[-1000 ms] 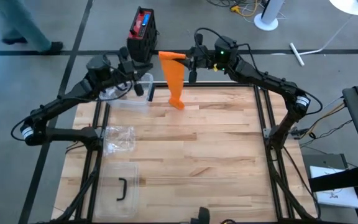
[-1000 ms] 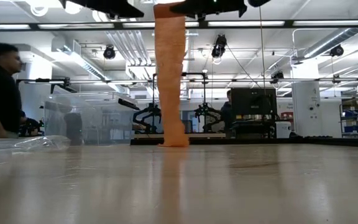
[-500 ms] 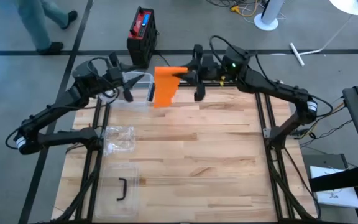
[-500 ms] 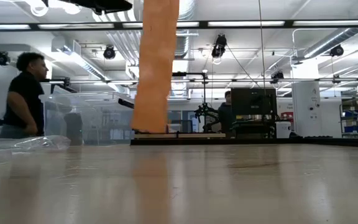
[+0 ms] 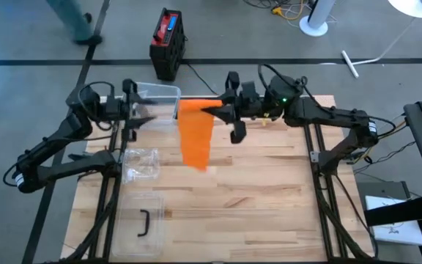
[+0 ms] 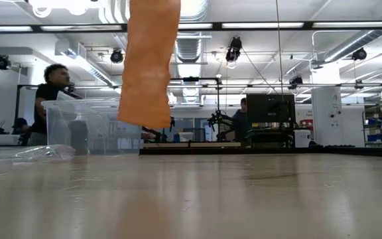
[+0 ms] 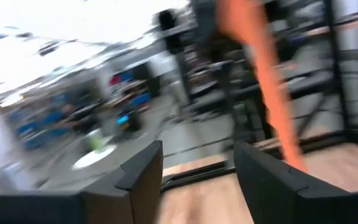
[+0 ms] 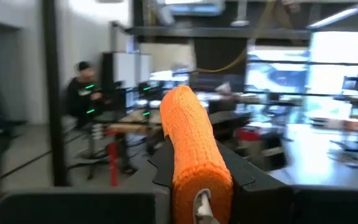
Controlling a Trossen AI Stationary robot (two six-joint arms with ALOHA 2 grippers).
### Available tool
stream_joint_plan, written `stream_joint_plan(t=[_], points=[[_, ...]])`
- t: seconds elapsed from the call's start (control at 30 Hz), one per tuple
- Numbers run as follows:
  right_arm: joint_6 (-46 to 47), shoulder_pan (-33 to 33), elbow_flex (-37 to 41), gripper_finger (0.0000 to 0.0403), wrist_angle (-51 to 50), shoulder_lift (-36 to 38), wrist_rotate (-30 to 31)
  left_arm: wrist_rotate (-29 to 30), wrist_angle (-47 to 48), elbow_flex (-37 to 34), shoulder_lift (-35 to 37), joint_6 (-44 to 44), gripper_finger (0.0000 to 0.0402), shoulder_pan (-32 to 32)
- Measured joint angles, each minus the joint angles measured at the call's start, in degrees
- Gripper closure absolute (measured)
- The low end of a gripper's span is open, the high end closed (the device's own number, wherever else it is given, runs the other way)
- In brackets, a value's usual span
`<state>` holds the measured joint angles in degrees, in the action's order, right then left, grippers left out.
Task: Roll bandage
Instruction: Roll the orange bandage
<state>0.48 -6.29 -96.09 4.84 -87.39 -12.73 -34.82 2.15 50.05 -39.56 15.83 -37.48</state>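
Soft, light, floppy orange bandage (image 5: pixel 195 139) hanging clear of the table (image 5: pixel 255 183) from right gripper (image 5: pixel 222 114) pinched on its top end, left gripper (image 7: pixel 197 168) parted and empty alongside; best taken next near the swaying free tail.

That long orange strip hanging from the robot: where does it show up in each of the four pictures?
High view: the orange bandage hangs over the table's far middle, from the right gripper.
Low view: upper left of centre, its end clear of the tabletop.
Left wrist view: a slanting streak on the right.
Right wrist view: centre, draped towards the camera.
Shared landmark: the clear plastic bin, beside the bandage in the high and low views.
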Motion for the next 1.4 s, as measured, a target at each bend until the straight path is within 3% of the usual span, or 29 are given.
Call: stream_joint_plan(t=[0.1, 0.17, 0.37, 0.47, 0.63, 0.9, 1.13, 1.3, 1.4], points=[[0.97, -0.39, 0.45, 0.0361, 0.86, -1.42, 3.77, -10.43, -3.38, -2.44, 0.45, -0.19, 0.022, 0.04], [2.69, -1.45, 0.91, 0.0362, 1.89, -3.2, 3.95, -13.65, -5.83, -4.29, 0.45, -1.33, 0.0226, 0.07], [9.04, -6.81, 2.72, 0.0361, 2.62, -7.31, 6.7, -6.43, -8.81, -9.49, 0.16, -3.08, 0.0241, 0.03], [9.01, -10.05, 4.63, 0.0361, 1.83, -8.08, 7.24, -5.72, -10.09, -11.34, -0.45, -2.92, 0.0244, -0.02], [4.76, -14.07, 9.14, 0.036, 2.85, -8.81, 6.71, -2.44, -10.44, -12.28, -3.01, -2.86, 0.0237, -0.08], [-0.79, -16.75, 16.47, 0.036, 14.17, -8.86, 6.87, 6.61, -10.16, -10.49, -8.7, 1.08, 0.021, -0.14], [-4.08, -16.72, 16.09, 0.036, 20.63, -7.13, -3.81, 5.75, -8.04, -5.0, -8.82, 1.17, 0.0191, -0.08], [-5.63, -16.78, 18.2, 0.036, 29.03, -4.83, -3.94, 0.6, -10.59, -4.04, -6.63, -1.97, 0.0172, -0.06], [-5.46, -16.76, 20.06, 0.036, 31.21, -4.62, -3.89, 0.98, -12.31, -4.91, -5.95, -3.72, 0.0162, -0.06]])
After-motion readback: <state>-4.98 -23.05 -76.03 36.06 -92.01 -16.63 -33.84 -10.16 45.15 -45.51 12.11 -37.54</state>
